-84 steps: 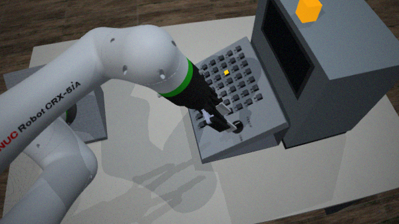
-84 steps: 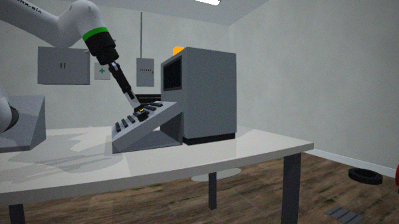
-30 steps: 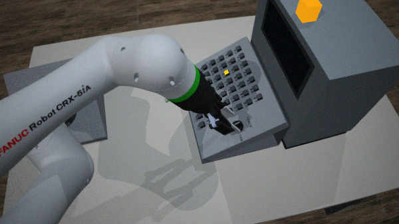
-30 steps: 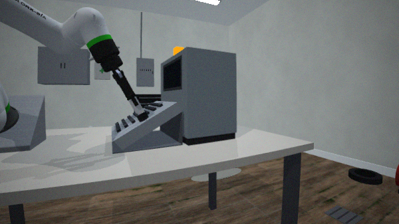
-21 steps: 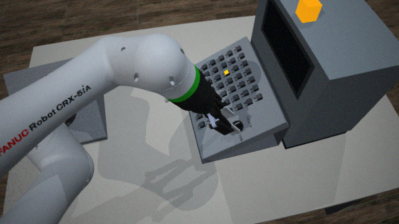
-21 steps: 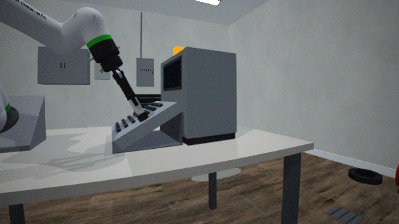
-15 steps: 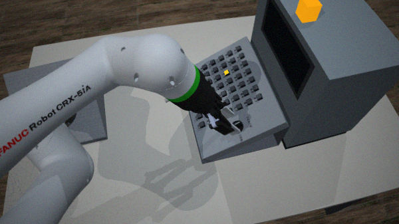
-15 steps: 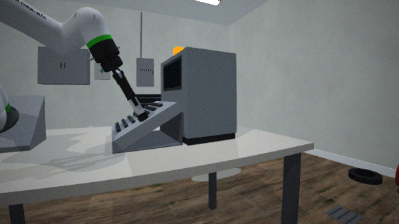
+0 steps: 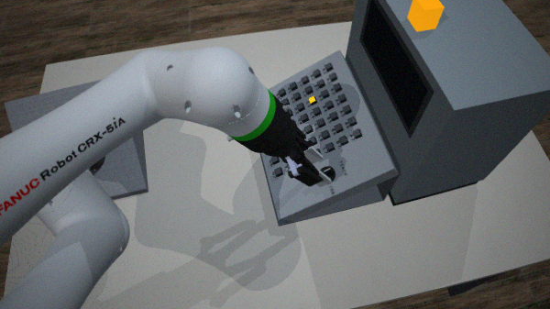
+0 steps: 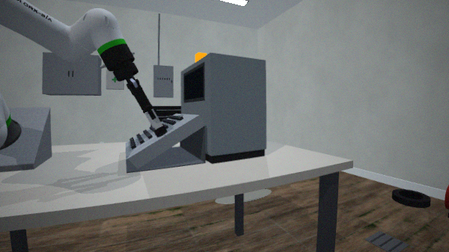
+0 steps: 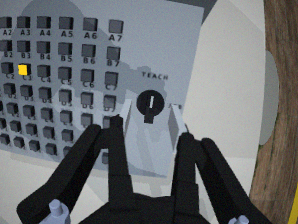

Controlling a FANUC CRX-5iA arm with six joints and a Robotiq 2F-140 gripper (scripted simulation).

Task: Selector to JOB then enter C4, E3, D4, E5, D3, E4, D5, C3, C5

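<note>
jaws [image 9: 316, 166] [image 10: 160, 131] stood partly open with nothing between the fingertips, spread around the selector [image 9: 327, 173] [image 11: 150, 103] on the sloped keypad panel [image 9: 293, 212] [image 10: 150, 149] [image 11: 170, 35]. its white mark pointed toward teach. key c3 [image 9: 312, 100] [image 11: 23, 69] glowed yellow, left of c4 [image 11: 44, 71].

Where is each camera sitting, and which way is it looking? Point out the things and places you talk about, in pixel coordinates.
Top: high above the table [image 9: 390, 258] [image 10: 239, 191], looking down at the keypad [image 9: 293, 203] [image 11: 165, 45]; the arm [image 9: 197, 83] [image 10: 97, 23] and gripper [image 9: 312, 166] [image 10: 151, 114] [image 11: 150, 111] show.
Exterior: beside the table, looking across it; arm and gripper show.
Wrist: on the arm's end, looking along the gripper's fingers at the knob [image 9: 328, 173] [image 11: 156, 107]; only the gripper shows.
Top and exterior share the orange block [image 9: 425, 12] [image 10: 200, 57].
</note>
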